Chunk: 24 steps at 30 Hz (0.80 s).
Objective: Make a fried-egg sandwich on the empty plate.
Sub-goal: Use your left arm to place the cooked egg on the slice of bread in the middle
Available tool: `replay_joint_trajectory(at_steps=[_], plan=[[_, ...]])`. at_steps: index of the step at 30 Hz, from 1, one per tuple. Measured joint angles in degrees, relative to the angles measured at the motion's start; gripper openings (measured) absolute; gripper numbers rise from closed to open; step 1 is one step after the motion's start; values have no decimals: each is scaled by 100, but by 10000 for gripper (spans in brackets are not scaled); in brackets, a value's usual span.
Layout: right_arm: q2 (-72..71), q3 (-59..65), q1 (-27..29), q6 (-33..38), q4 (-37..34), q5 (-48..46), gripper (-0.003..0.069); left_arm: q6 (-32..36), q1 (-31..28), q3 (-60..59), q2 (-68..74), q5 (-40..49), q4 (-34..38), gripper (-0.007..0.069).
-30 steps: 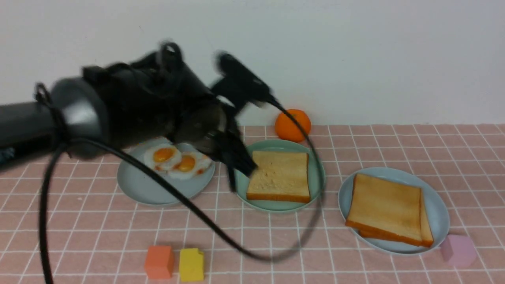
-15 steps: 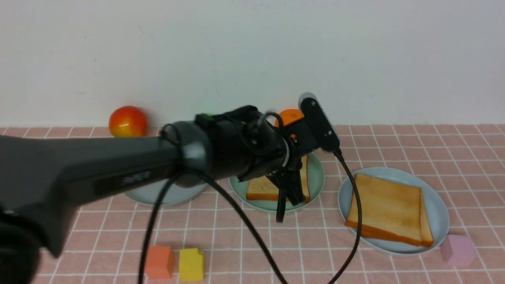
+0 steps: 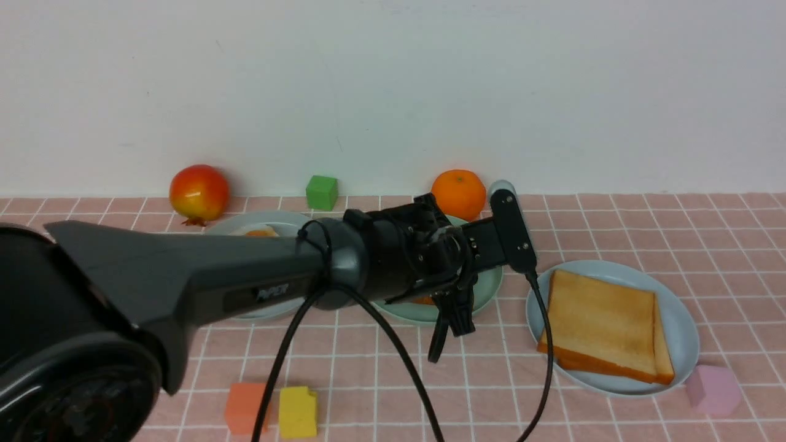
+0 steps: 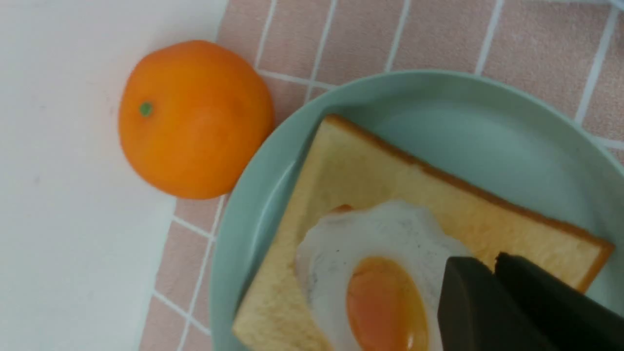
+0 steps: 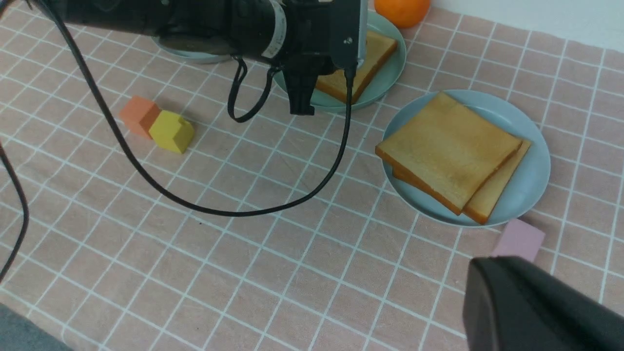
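The mint-green plate [image 4: 487, 136] holds one toast slice [image 4: 390, 170] with a white fried egg [image 4: 385, 234] lying on it, yolk up. No second slice is on top. My left gripper [image 4: 482, 261] is shut on the egg's edge, right over the toast. In the front view the left arm covers most of that plate [image 3: 491, 288] and the gripper [image 3: 459, 325] points down at its near side. It also shows in the right wrist view [image 5: 300, 108]. My right gripper [image 5: 482, 268] is shut and empty, high over the cloth near the pink block.
A grey-blue plate [image 3: 681, 319] at right holds two plain toast slices [image 3: 602, 325]. Another grey-blue plate [image 3: 245, 222] at left holds an egg [image 3: 261, 232]. An orange [image 3: 457, 194], red fruit [image 3: 198, 192] and green cube [image 3: 322, 191] sit by the wall. Orange [image 3: 247, 406], yellow [image 3: 298, 410] and pink [image 3: 712, 388] blocks lie near the front.
My left arm has swung right from the egg plate to the mint-green plate and come down lower. The egg now rests on the toast.
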<state>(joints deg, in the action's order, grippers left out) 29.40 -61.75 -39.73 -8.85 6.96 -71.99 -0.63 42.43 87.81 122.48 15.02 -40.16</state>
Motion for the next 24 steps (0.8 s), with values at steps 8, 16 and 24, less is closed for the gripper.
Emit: replay_joint_trajectory(at_steps=[8,16,24], plan=[[0,0,0,0,-38,0,7,-95,0,7,18,26,19,64],[-36,0,0,132,-63,0,8,-702,2,7,-7,350,48,186],[-36,0,0,227,-69,0,10,-1015,184,7,-190,754,163,314]])
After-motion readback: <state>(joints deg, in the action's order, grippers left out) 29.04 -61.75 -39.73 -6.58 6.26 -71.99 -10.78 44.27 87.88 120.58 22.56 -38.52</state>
